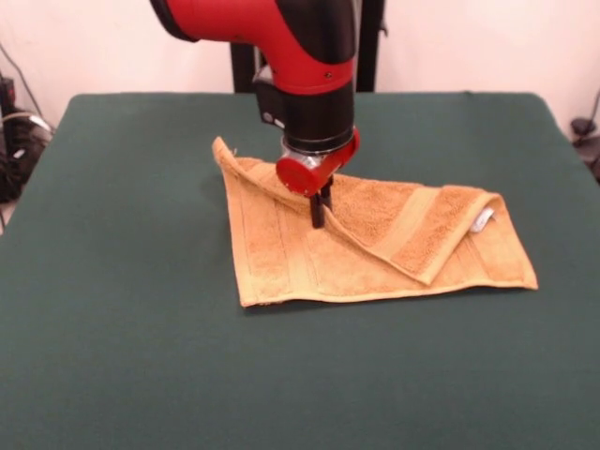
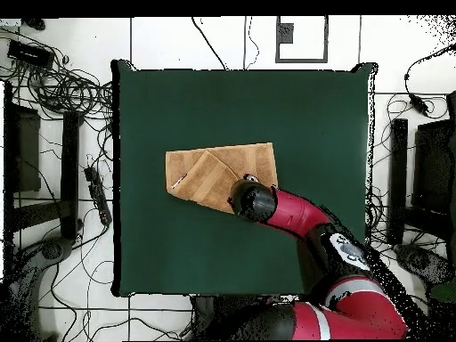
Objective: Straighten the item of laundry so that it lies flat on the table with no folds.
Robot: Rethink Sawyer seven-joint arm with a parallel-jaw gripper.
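The towel (image 1: 375,246) lies around the middle of the table (image 1: 122,309), not yet flat. In the front view 1 layer rests on the cloth as a rough rectangle, while a triangular flap is folded over it from the far side, its border band running diagonally down to a folded tip near the towel's near right part. A small white care tag (image 1: 482,220) peeks out at the right end of that fold. The far left corner of the towel stands up slightly off the table.

The gripper (image 1: 319,208) is down on the towel partway along the free edge of the folded flap, well right of that raised corner. The dark fingers are pressed into the fabric at that edge; they look drawn together, and I judge they are pinching the flap's edge, though the cloth hides their tips. In the overhead view the arm's wrist covers the same edge of the towel.

The towel is terry: soft, light and limp, so it should drape and drag rather than hold a shape, and its pile will cling a little to the table cloth. A pinch on the flap's free edge or corner seems the right hold, pulling it back over the fold line toward the far side to open the layer out.
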